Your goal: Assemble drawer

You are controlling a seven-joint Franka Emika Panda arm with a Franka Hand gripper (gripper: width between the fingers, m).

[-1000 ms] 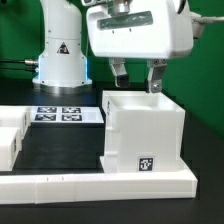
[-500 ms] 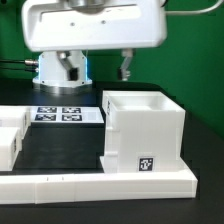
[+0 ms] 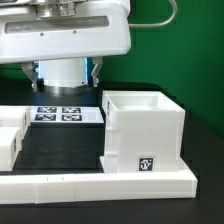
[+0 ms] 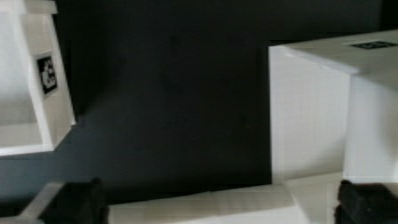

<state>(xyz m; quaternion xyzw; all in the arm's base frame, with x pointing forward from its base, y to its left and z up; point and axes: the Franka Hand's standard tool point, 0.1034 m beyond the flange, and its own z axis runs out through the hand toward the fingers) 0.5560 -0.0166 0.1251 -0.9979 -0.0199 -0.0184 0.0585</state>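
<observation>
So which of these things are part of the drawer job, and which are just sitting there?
For the job: big box, small box at the edge, open gripper.
Just there: marker board, low border wall, black table.

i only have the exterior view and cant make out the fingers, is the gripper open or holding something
Observer: Open. In the wrist view the gripper has its fingers spread wide, with nothing between them.
Operator: ok whats it looking down at
Observer: Bare black table, in the gap between the drawer and the casing.
Operator: any tag showing on the drawer
Observer: Yes, a marker shows on one outer wall of the drawer.
</observation>
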